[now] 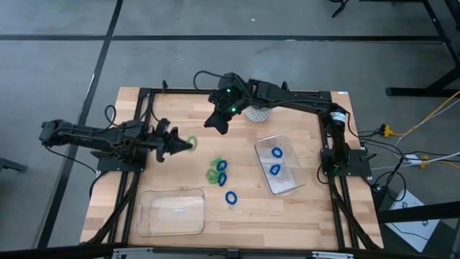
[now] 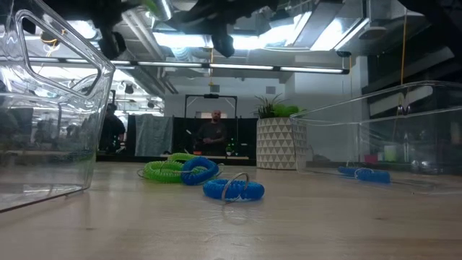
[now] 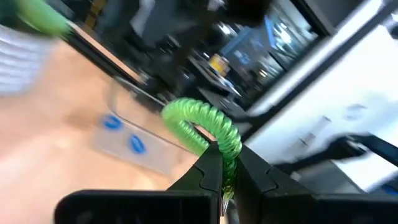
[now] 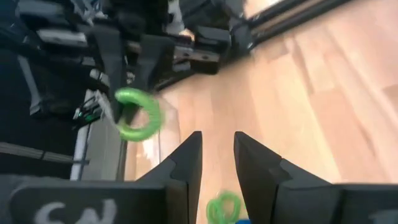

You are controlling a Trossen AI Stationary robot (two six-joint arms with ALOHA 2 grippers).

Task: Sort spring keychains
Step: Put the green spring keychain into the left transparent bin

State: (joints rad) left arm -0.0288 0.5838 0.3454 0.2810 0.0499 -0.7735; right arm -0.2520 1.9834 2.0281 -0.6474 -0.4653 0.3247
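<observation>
Empty clear plastic tray [image 1: 171, 212]: lower left in high view; likely green's destination, so carry the coil over it before releasing.
Second clear tray [image 1: 286, 185]: right of centre, two blue coils inside.
Left gripper [image 1: 177, 144]: pinching light green coiled keychain [image 3: 205, 127], lifted.
Right gripper [image 1: 219, 124]: upper centre, fingers narrowly apart, empty.
Unsorted blue and green coils [image 1: 220, 173]: centre.
Left wrist view only: grip on the coil's end.

The table [image 1: 287, 208] is pale wood in jointed strips with a smooth, faintly shiny finish, framed by matt black metal rails [image 1: 140, 129]. The spring keychains [image 2: 232, 189] lying on that table are glossy coiled plastic, one with a bright metal ring, and the trays [image 1: 171, 213] beside them are clear, glossy plastic. The left gripper [image 3: 221, 180] has matt black plastic fingers pinching a shiny green coil [image 3: 205, 124].
</observation>
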